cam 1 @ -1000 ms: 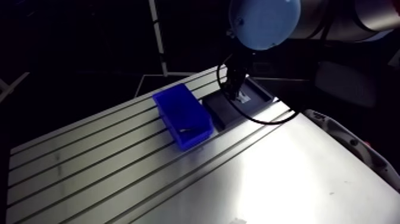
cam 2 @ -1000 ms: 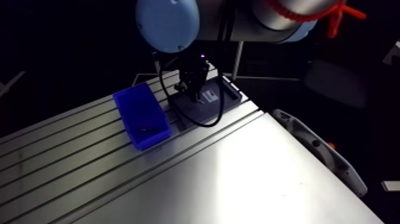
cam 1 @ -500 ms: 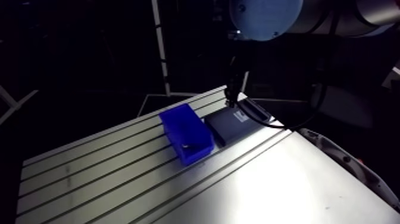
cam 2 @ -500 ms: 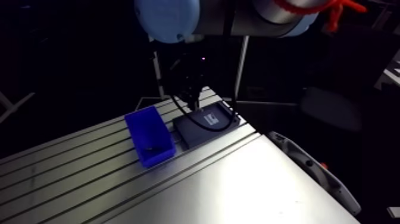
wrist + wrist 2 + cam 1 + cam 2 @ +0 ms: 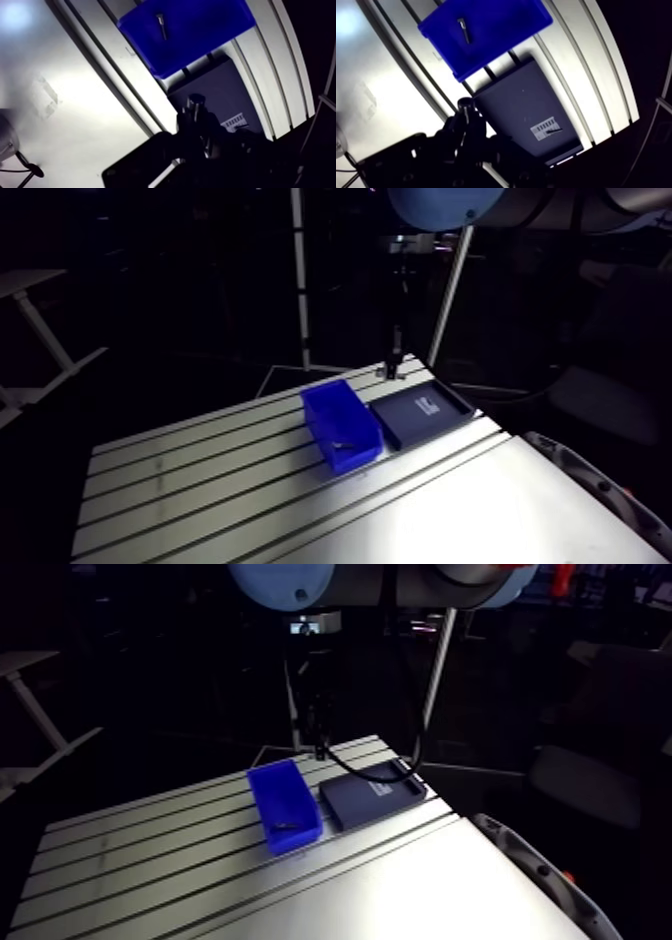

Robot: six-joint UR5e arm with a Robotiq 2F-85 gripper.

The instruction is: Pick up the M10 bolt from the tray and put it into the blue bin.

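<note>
The blue bin [image 5: 200,35] stands on the slotted table ahead of my gripper, with a small dark bolt [image 5: 161,25] lying inside it. Beside the bin sits the dark flat tray [image 5: 521,107]. My gripper [image 5: 196,107] hangs well above the tray's edge nearest the bin. Its fingers are together, and a small grey hex-headed bolt [image 5: 465,104] seems pinched at their tips. In the arm view the gripper [image 5: 392,370] is high over the table's far edge, behind the bin [image 5: 335,413] and the tray [image 5: 420,413].
A white label [image 5: 545,131] with a thin dark piece on it lies in the tray. Two upright posts [image 5: 303,298] [image 5: 448,298] rise behind the table's far edge. The aluminium table [image 5: 200,488] stretches wide to the bin's other side.
The gripper has lifted from just above the tray to well over it. The arm camera rose too, so the whole scene has shifted. Bin, tray and the bolt in the bin stayed put.
</note>
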